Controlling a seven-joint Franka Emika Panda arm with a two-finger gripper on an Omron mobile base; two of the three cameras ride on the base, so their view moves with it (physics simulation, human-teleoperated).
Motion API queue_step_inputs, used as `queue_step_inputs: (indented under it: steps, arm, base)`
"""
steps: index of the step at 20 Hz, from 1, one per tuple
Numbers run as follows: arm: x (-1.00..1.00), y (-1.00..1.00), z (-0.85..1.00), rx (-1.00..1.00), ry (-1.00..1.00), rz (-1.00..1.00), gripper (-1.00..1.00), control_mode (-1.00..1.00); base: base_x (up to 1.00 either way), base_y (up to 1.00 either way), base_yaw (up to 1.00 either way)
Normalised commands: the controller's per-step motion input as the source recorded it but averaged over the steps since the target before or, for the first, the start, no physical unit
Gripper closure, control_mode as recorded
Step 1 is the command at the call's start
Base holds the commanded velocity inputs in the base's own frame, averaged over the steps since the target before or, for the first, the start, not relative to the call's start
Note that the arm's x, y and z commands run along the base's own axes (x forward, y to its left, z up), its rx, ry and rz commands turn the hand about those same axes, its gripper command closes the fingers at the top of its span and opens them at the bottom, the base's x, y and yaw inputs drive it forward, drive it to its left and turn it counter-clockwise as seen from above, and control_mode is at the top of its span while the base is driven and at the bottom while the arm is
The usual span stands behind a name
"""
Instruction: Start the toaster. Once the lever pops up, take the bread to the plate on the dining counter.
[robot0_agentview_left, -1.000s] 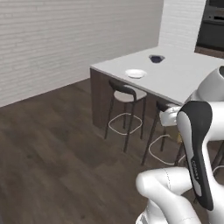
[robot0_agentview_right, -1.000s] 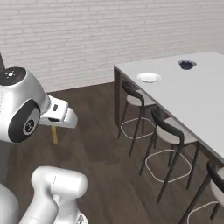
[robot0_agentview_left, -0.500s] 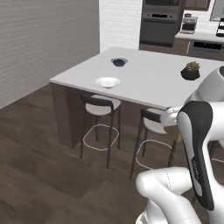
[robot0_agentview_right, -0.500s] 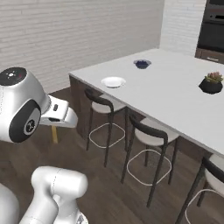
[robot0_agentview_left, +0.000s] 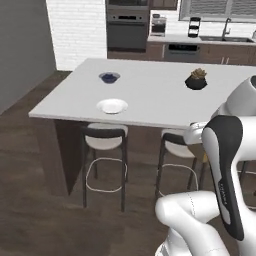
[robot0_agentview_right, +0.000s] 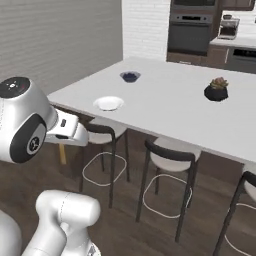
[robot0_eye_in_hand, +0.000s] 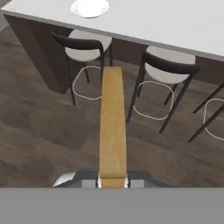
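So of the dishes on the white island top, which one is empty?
The round white plate near the counter's front edge, above the left stool, is empty. The small grey bowl farther back holds dark blue contents.

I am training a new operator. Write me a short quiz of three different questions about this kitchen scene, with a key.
1. True or false: the round shallow white plate on the white-topped dining counter already carries food.
2. What does the two-finger gripper hold? A) a small grey bowl B) a flat tan-brown bread slice C) nothing
3. Fill in: the dark potted plant stands on the ____.

Key: 1. False, the plate is bare. 2. B, the jaws are shut on the bread slice, seen edge-on in the hand view. 3. Dining counter.
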Motion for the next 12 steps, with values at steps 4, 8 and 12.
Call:
queue_step_inputs:
  steps: [4, 8, 12]
  arm:
    - [0.0, 0.0, 0.0, 0.0, 0.0, 0.0, 1.0, 1.0]
    - [0.0, 0.0, 0.0, 0.0, 0.0, 0.0, 1.0, 1.0]
    - [0.0, 0.0, 0.0, 0.0, 0.0, 0.0, 1.0, 1.0]
  base:
    - [0.77, 0.99, -0.53]
    - [0.73, 0.86, -0.55]
    - [0.71, 0.83, -0.56]
